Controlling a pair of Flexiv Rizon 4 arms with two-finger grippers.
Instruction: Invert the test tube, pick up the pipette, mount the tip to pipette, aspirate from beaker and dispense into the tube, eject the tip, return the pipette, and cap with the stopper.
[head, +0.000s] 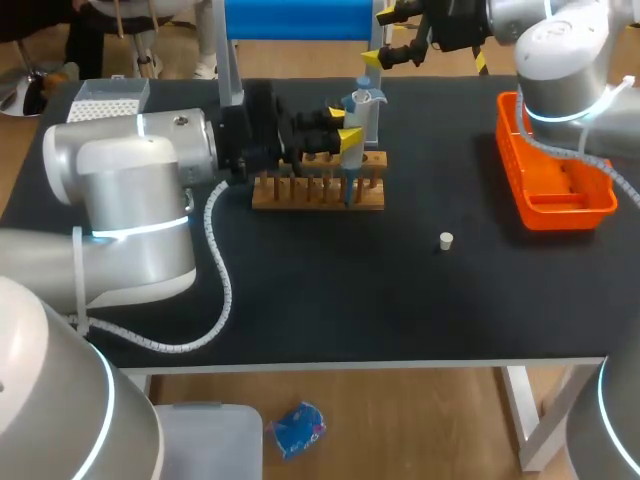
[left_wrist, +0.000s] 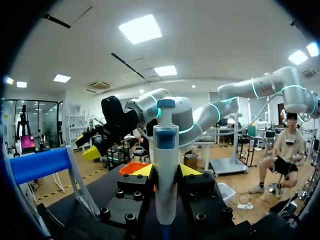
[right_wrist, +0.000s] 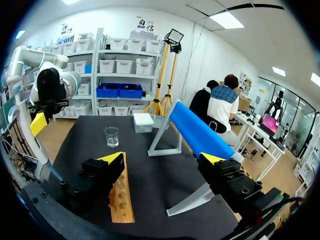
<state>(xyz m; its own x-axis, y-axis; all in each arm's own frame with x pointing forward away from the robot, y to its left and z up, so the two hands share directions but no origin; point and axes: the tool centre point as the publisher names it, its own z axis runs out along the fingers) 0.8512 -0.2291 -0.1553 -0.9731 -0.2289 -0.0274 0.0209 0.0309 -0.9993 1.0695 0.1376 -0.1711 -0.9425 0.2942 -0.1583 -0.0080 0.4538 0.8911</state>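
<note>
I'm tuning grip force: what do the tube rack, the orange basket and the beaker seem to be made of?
Tube rack: likely bare wood, matte tan with drilled holes. Orange basket: probably moulded plastic, uniformly coloured, smooth with a slight sheen. Beaker: clear, see-through walls; glass or clear plastic, I cannot tell which.

The counter (head: 400, 300) is plain black. The rack (head: 318, 195) is pale tan wood, the basket (head: 565, 215) at the right is bright orange, and the small stopper (head: 446, 240) is off-white. The pipette (left_wrist: 166, 165) is pale grey-white with a blue band and a blue cap. The left gripper (left_wrist: 166, 171) and right gripper (right_wrist: 162, 159) are black with yellow tips. The left arm (head: 130, 190) and right arm (head: 570, 60) are silver-grey with glowing cyan rings. The far panel (head: 298, 18) is solid blue.
</note>
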